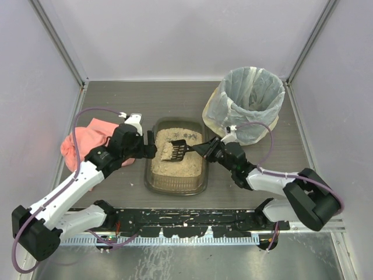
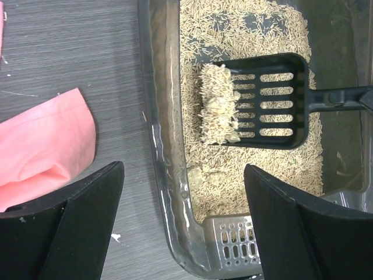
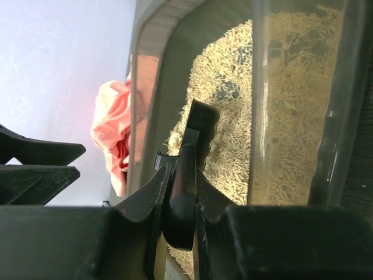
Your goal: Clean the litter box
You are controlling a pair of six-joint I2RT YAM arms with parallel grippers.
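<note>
The litter box, a dark translucent tray of tan granules, sits mid-table. My right gripper is shut on the handle of a black slotted scoop, held level over the litter. In the left wrist view the scoop carries a pale clump of litter at its front edge. In the right wrist view the handle is pinched between my right gripper's fingers. My left gripper is open and straddles the box's left wall, one finger outside and one over the litter.
A round bin lined with a pale bag stands at the back right. A pink cloth lies left of the box, beside my left arm. A grey perforated section of the box spans its near end. Enclosure walls surround the table.
</note>
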